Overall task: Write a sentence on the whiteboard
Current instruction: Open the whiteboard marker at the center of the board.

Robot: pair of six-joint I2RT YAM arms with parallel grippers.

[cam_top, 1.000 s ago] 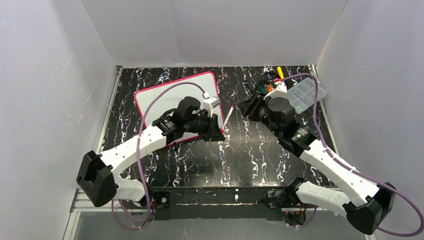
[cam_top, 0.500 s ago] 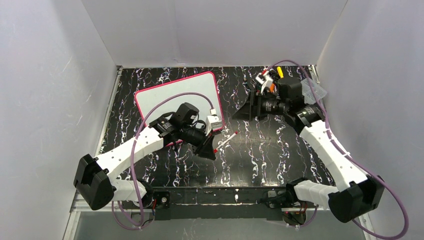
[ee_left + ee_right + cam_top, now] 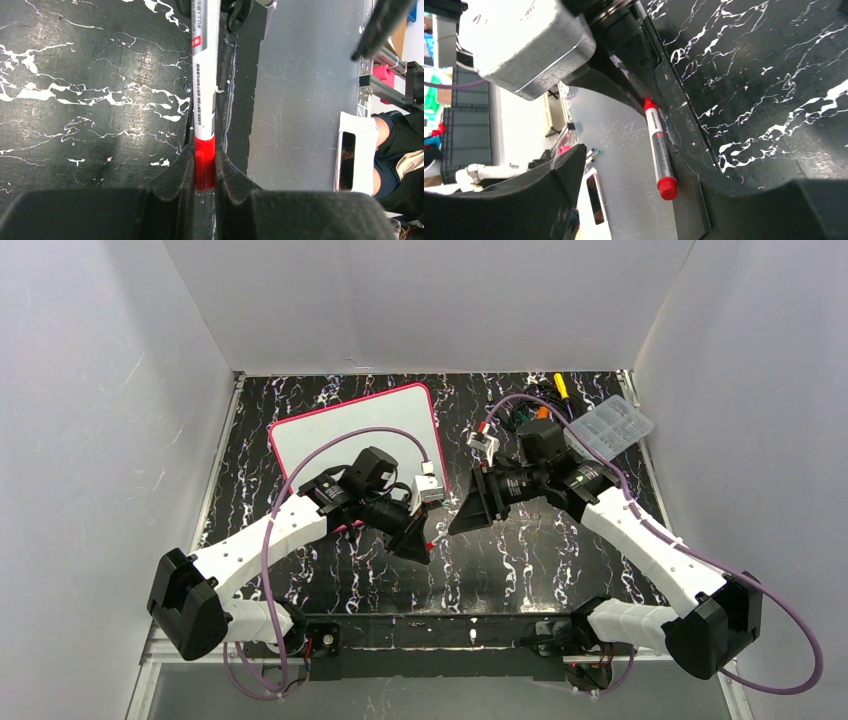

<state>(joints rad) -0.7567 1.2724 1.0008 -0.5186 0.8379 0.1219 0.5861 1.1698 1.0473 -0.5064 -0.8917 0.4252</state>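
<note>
White whiteboard [image 3: 340,430] pink-red border, red-ended white marker [image 3: 204,90], black white-veined table [image 3: 510,550]

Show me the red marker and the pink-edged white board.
White-barrelled red marker [image 3: 204,100]: left wrist view, mid-barrel.
Flat white pink-bordered whiteboard [image 3: 385,408]: top external view, bare face.

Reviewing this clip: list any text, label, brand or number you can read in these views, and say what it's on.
On the marker, held in the left gripper: dark print along the barrel and a red-and-white label further up, both too blurred to read.
On the whiteboard: no writing visible on the part the top view shows.
On the clear plastic box: no legible label.
</note>
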